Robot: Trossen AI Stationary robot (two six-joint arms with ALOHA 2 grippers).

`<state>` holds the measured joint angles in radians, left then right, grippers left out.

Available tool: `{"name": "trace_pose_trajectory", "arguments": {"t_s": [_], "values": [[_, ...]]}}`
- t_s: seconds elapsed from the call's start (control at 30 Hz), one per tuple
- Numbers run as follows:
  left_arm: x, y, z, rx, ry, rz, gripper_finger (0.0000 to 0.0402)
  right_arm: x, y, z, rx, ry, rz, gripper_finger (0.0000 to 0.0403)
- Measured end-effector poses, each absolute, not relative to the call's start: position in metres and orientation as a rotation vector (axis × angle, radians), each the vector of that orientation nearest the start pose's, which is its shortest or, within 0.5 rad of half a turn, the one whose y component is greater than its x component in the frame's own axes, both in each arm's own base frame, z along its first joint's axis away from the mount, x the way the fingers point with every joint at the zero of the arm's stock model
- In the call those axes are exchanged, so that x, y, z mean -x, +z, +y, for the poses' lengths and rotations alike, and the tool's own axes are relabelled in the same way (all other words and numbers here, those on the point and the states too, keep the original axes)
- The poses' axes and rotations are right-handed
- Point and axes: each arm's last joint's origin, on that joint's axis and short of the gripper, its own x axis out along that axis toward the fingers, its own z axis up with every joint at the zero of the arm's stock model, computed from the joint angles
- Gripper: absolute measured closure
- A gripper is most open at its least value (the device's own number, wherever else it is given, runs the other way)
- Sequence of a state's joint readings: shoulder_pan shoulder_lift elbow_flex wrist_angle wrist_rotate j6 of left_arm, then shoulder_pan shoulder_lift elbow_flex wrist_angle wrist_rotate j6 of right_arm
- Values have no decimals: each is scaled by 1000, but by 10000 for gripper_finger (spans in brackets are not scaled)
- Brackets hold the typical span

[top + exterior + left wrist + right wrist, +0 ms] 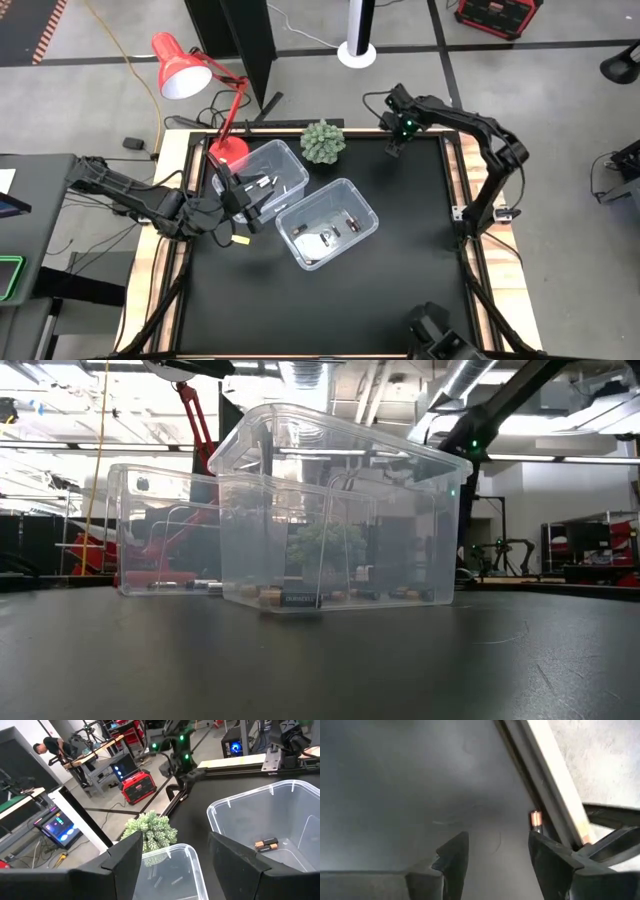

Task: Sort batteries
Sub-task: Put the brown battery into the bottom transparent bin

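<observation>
Right gripper (396, 143) upper centre-right, fingers apart over copper-ended battery (535, 819) by table edge; left gripper (243, 203) fingers apart, empty, over left bin (290, 160).

Red desk lamp (185, 75) at table's far-left corner, shade tilted out over the floor, base (228, 150) on table edge just beside the far clear bin (290, 160). Small green potted plant (323, 141) at far edge, btwn that bin and the far-right corner; seen through bin walls in low view (325, 550). Black mat (400, 240) covers tabletop, wooden border (480, 270) around it. Red toolbox (139, 785) on floor beyond table. Person (47, 746) bent over a bench in bkgd. White pedestal base (356, 52) on floor.
</observation>
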<state>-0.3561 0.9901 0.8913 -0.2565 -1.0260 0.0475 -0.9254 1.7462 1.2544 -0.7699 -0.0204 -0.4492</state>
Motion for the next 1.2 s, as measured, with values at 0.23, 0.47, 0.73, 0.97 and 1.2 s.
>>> {"name": "trace_pose_trajectory", "arguments": {"t_s": [0.23,0.47,0.73,0.97,1.2], "values": [[-198,331,-47,-276,657,295,182,-200,177,-288,-263,-495,1363,184],[-198,331,-47,-280,656,297,182,-192,158,-300,-273,-544,1425,184],[-198,331,-47,-284,657,298,182,-190,159,-306,-238,-559,1398,184],[-200,330,-43,-276,682,305,182,-195,140,-304,-254,-471,1466,184],[-202,328,-42,-281,683,316,182,-206,131,-296,-247,-421,1500,198]]}}
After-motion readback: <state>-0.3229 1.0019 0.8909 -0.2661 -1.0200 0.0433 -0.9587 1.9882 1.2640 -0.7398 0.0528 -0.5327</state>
